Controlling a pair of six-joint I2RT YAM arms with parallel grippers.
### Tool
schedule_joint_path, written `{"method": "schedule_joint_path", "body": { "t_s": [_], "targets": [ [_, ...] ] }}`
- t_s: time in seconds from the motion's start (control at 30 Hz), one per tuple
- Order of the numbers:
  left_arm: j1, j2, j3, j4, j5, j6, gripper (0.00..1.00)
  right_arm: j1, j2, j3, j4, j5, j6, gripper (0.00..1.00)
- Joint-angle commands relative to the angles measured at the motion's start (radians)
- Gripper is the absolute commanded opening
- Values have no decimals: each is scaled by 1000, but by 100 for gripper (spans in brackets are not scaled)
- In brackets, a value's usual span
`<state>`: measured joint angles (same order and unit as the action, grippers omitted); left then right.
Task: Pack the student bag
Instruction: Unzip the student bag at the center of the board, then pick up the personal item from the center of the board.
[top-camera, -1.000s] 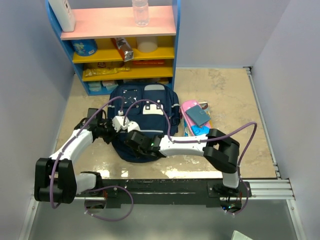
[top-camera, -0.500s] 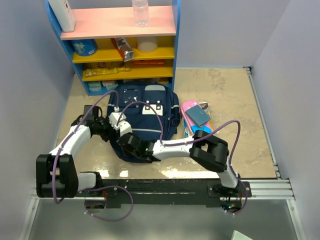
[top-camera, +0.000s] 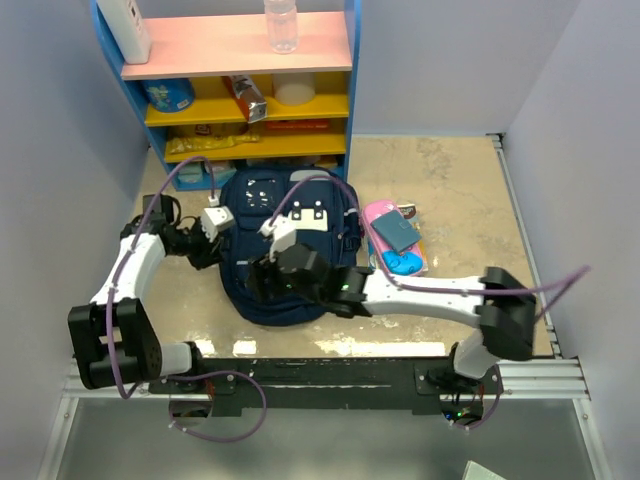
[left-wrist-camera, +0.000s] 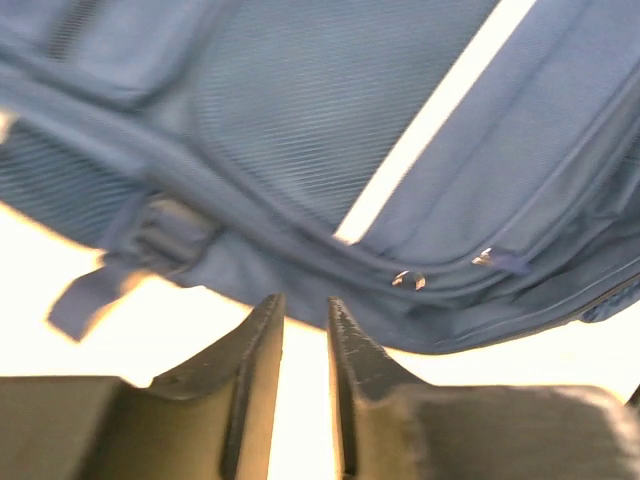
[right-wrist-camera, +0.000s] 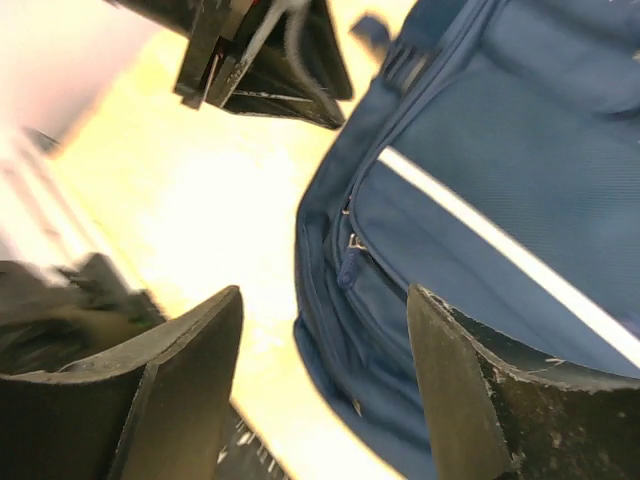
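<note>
Right gripper was pinched shut a second ago, low on the near-left corner of the student bag. It has now sprung wide open with nothing between the fingers and sits a little further in over the bag's lower front, and that arm's elbow has swung out to the right. Its wrist view looks down at a front-pocket zip pull, not touching it. Left gripper has backed off up and left, clear of the bag's left edge. Its jaws are only a slit apart and empty, with bare bench showing through the gap. The bag lies flat on the bench in front of the shelf, about where it was, and from above I see no mouth gaping. The pink pencil case is still outside, just beside the bag on the right. My read: the right let go of its pinch, so neither gripper holds the bag now. Packing hasn't started, and a zip needs regrasping first.
</note>
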<state>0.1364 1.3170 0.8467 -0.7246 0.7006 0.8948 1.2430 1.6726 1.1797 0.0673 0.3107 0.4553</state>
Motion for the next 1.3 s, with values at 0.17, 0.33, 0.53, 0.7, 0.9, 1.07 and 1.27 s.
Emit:
{"method": "schedule_joint_path", "body": {
  "t_s": [0.17, 0.33, 0.53, 0.7, 0.9, 1.07, 1.27],
  "targets": [
    [19, -24, 241, -245, 97, 130, 40, -316, -520, -175, -277, 1, 98, 76],
    [-208, -39, 298, -36, 39, -100, 41, -667, -599, -215, -374, -114, 123, 80],
    [-379, 45, 337, 100, 8, -263, 40, -884, -584, -291, -341, -214, 180, 84],
    [-382, 45, 264, 135, -13, -249, 40, -938, -603, -388, -296, -277, 223, 91],
    [-403, -19, 184, 148, -58, -237, 40, -964, -668, -471, -288, -292, 255, 93],
    [-451, -50, 146, 137, -101, -234, 41, -964, -669, -503, -276, -282, 279, 93],
    [-460, -71, 123, 140, -107, -243, 41, -965, -656, -543, -182, -279, 319, 91]
  ]
}}
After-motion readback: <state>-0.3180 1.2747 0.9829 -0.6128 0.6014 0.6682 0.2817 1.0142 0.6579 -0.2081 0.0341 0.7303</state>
